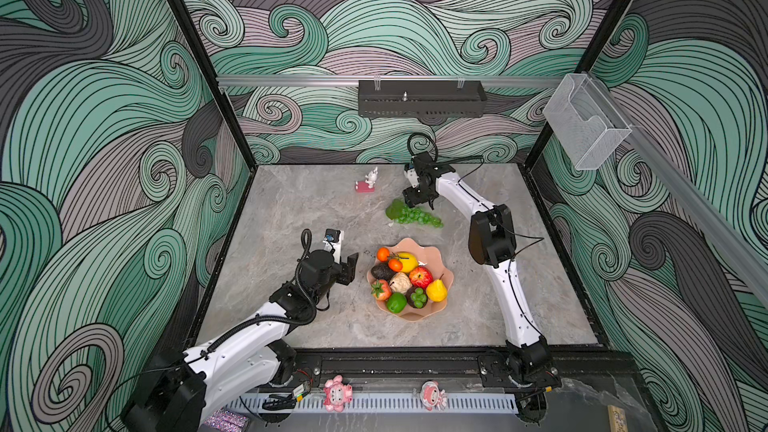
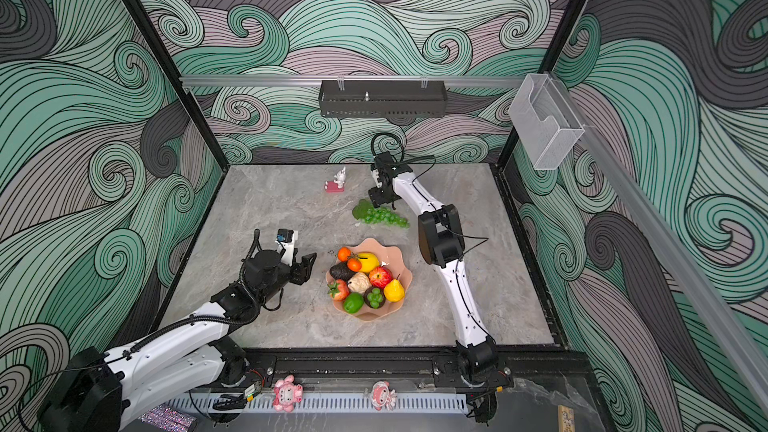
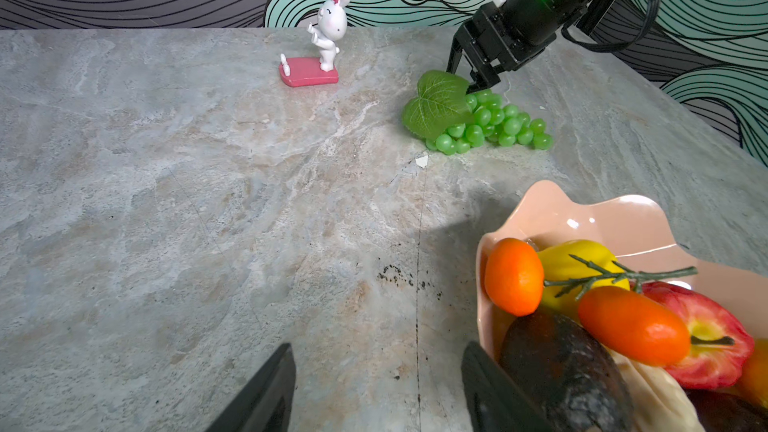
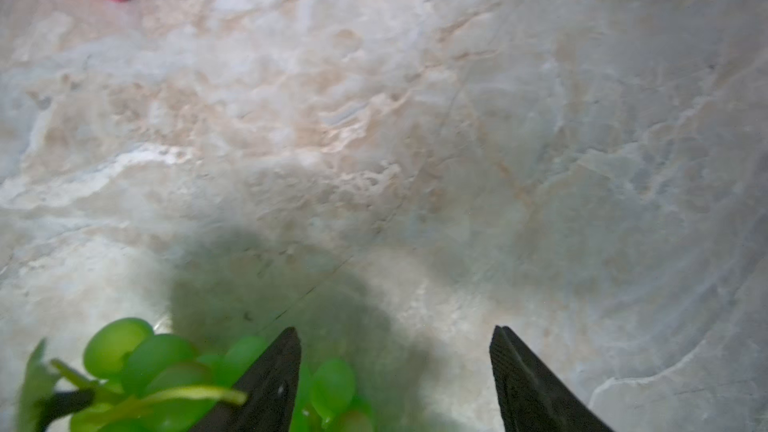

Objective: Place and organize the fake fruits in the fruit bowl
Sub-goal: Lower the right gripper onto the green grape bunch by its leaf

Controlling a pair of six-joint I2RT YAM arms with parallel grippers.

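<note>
Robot lab booth, wave-print walls, marble-look tabletop

A: Right wrist view: what is indistinct?
B: The glossy green plastic grape bunch, blurred, cut by the frame edge, partly behind one black finger of the right gripper.
A: Left wrist view?
B: The salmon-pink scalloped fruit bowl, cut off at the edge; the dark plastic avocado, overlapped by a small orange plastic fruit.

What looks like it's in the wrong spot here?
The green grape bunch lies on the table, outside the fruit bowl where the other fruits sit. The right hand is open right by it. A tiny white chip lies near the grapes.
</note>
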